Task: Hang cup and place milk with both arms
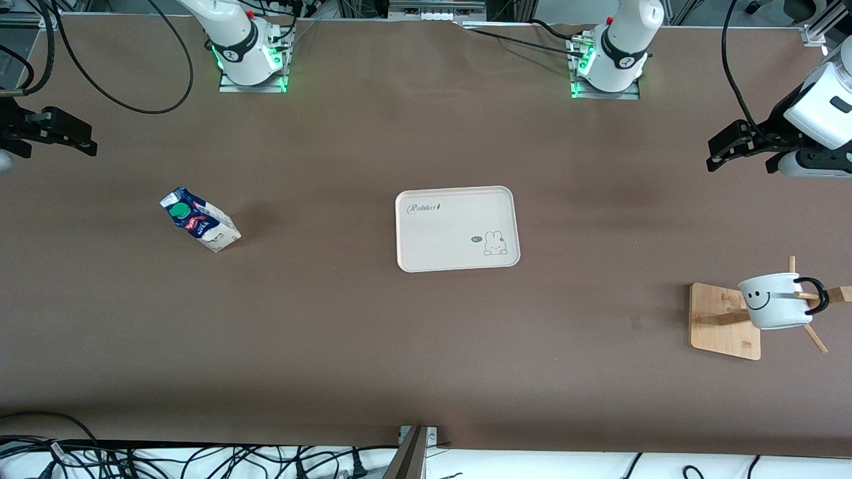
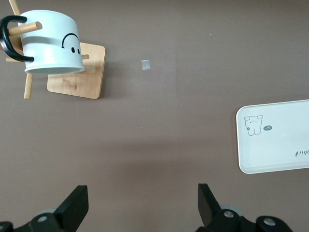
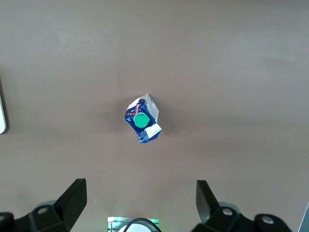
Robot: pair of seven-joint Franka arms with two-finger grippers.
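Brown table w/ two white arms. We see the left arm pulled back at its own end of the table, wrist bent so the left gripper hangs in the air over bare tabletop, up past the rack. The right arm reaches out to its own end, and the right gripper hangs over bare table too, above the milk's area. Both arms wait.

Count: 1 cup, 1 milk, 1 tray, 1 rack.

Left gripper: fingers wide apart, holding nothing, touching nothing. Right gripper: fingers also wide apart, nothing between them.

The cup hangs on the wooden rack, black handle hooked over a peg, smiley showing, at the left arm's end and nearer the camera than the tray. The milk stands on the table toward the right arm's end, green cap up, well apart from the tray. The tray lies mid-table w/ nothing on it; rabbit print in one corner.
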